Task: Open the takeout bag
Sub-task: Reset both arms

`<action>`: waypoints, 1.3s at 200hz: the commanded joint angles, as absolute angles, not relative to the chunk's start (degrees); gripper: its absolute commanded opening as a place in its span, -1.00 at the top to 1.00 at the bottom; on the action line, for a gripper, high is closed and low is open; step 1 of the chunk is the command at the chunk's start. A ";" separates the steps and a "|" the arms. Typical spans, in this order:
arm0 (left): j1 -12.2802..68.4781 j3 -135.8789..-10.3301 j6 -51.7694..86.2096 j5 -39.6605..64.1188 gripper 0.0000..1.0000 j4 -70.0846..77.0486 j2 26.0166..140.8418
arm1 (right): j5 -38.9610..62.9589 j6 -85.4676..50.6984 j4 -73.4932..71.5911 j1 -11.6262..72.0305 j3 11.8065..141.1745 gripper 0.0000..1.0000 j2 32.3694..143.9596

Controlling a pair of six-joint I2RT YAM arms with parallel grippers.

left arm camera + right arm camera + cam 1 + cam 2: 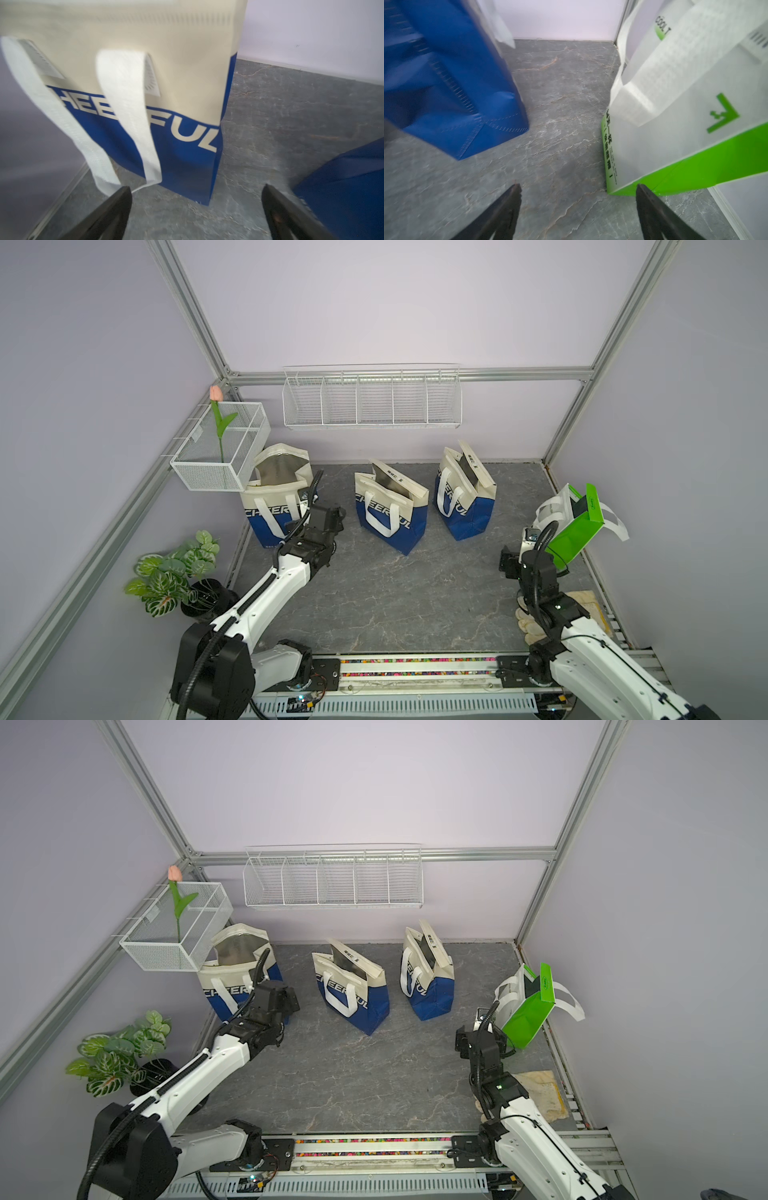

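My left claw (196, 187) is spread wide with nothing between its fingers, only the grey worktop (270, 124) and the foot of the cream-and-blue takeout bag (176, 83) it faces. That bag's white handle (124, 114) hangs down close to one finger, and I cannot tell whether they touch. I take the middle cream-and-blue bag (390, 510) as my marker. The bag my left claw faces stands to the marker's left, upright, its mouth gaping so the silver lining shows in both top views. A third cream-and-blue bag (465, 497) stands just to the marker's right, its mouth only narrowly parted. Well to the marker's right, by the side wall, a green-and-white bag (575, 526) stands tilted, handles drooping. My right claw (578, 185) is likewise spread and empty, low over the worktop between the third bag and the green one, one finger just beside the green bag's bottom corner.
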State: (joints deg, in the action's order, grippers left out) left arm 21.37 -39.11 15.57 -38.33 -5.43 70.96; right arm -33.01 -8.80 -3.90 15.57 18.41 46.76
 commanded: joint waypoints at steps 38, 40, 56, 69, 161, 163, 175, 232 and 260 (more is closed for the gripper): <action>12.30 -23.59 7.21 -30.01 -0.99 25.57 64.92 | -16.68 -4.40 -28.47 4.24 19.70 -0.77 69.18; 12.19 -23.45 7.12 -30.33 -0.99 25.62 65.29 | -16.12 -4.11 -28.98 4.22 19.84 -0.77 69.66; 12.08 -22.72 5.02 -28.96 -0.99 28.90 67.86 | -13.55 -2.95 -34.52 4.17 20.65 -0.77 73.64; 10.95 -22.38 5.87 -26.92 -0.99 31.12 69.42 | -11.98 -2.36 -36.89 3.29 22.12 -0.77 76.77; 8.35 -20.12 0.19 -24.61 -0.98 53.64 87.03 | -5.03 0.38 -54.21 -1.09 20.55 -0.77 88.88; 8.35 -20.12 -0.15 -24.54 -0.98 54.83 88.09 | -5.08 0.36 -55.02 -1.09 20.39 -0.77 89.15; 7.89 -21.03 0.04 -24.17 -0.98 55.48 89.23 | -4.94 0.36 -54.56 -1.10 20.28 -0.77 88.73; 5.54 -24.01 3.50 -23.19 -0.98 45.71 87.10 | -6.41 0.38 -55.99 -0.72 19.69 -0.77 88.82; 5.59 -24.00 3.51 -23.11 -0.98 45.70 87.10 | -6.66 0.64 -56.42 -0.44 19.49 -0.77 88.79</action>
State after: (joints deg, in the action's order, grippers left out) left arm 5.85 -22.63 2.85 -23.57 45.08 87.90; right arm -6.15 0.05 -53.91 -0.86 20.23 89.10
